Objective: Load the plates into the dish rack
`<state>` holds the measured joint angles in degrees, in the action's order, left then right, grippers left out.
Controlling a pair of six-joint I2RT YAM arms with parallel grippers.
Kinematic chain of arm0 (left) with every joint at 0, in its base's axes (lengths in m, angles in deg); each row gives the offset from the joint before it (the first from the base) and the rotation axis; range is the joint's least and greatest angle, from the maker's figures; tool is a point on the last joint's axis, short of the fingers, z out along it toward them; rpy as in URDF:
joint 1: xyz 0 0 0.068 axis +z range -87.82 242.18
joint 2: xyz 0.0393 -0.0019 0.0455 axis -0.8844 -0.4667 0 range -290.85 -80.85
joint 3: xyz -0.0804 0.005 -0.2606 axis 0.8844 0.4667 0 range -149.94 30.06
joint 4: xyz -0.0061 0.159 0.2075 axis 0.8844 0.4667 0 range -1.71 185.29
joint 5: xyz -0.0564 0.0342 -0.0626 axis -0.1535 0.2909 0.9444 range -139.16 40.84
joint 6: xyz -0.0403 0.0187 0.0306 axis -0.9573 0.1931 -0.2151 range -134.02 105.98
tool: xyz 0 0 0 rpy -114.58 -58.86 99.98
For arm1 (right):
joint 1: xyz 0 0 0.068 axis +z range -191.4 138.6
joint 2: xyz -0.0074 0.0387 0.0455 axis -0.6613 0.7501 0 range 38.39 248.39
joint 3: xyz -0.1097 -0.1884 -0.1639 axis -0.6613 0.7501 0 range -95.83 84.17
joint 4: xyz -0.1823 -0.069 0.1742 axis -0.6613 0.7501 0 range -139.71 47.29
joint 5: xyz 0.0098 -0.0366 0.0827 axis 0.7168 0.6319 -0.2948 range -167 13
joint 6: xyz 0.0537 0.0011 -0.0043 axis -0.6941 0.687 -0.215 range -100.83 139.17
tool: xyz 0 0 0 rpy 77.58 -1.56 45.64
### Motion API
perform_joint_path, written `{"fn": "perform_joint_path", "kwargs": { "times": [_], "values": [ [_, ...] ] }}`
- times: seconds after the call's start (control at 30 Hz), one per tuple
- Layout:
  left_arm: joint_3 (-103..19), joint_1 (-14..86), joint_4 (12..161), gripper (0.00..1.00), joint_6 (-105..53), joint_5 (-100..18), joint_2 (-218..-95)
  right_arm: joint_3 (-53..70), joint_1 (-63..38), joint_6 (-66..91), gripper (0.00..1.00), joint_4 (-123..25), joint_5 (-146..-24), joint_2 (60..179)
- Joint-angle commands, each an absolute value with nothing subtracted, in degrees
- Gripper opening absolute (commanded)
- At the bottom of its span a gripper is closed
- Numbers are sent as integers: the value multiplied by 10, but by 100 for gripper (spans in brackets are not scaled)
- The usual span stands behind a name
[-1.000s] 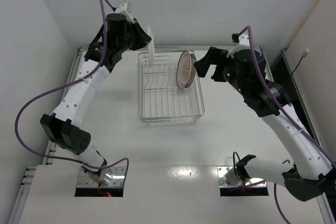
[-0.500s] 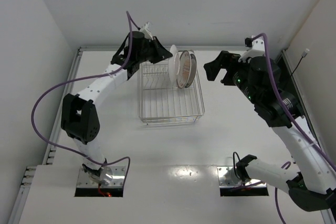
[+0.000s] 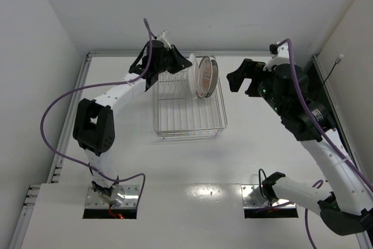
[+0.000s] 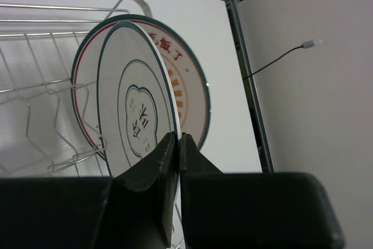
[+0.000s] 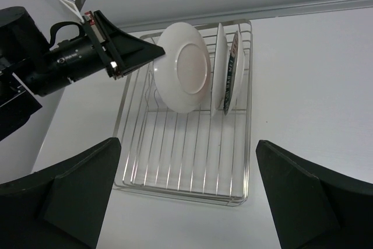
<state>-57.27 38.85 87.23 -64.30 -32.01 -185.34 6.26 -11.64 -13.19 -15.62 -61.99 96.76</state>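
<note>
My left arm stretches toward the far edge, its gripper (image 4: 178,141) pinching the teal-rimmed plate (image 4: 131,106) on edge at the dish rack (image 3: 189,122). My right gripper (image 3: 240,77) hovers spread.

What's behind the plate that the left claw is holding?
The orange-patterned plate, standing in the dish rack. The held plate covers most of its face.
</note>
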Motion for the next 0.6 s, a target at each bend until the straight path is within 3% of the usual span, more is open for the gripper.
{"fn": "perform_joint_path", "kwargs": {
  "times": [0.0,0.27,0.3,0.37,0.4,0.47,0.5,0.53,0.57],
  "values": [
    [-588,382,842,0,-653,-338,-1868,65,-120,-123,100,-160,-609,959],
    [-660,349,933,0,-626,-401,-1919,65,-120,-118,100,-150,-616,953],
    [-670,349,950,4,-626,-408,-1930,65,-120,-118,100,-150,-616,953],
    [-706,334,966,20,-620,-408,-1935,65,-120,-118,100,-145,-623,953],
    [-719,334,985,41,-620,-414,-1943,60,-120,-118,100,-145,-629,953],
    [-759,321,1003,63,-608,-414,-1948,54,-120,-123,100,-124,-629,953],
    [-778,321,1037,86,-603,-421,-1954,45,-120,-123,100,-116,-629,953],
    [-822,314,1058,98,-596,-431,-1954,45,-120,-123,100,-97,-623,961],
    [-847,305,1080,100,-589,-439,-1959,39,-120,-123,100,-88,-617,961]
  ]
}}
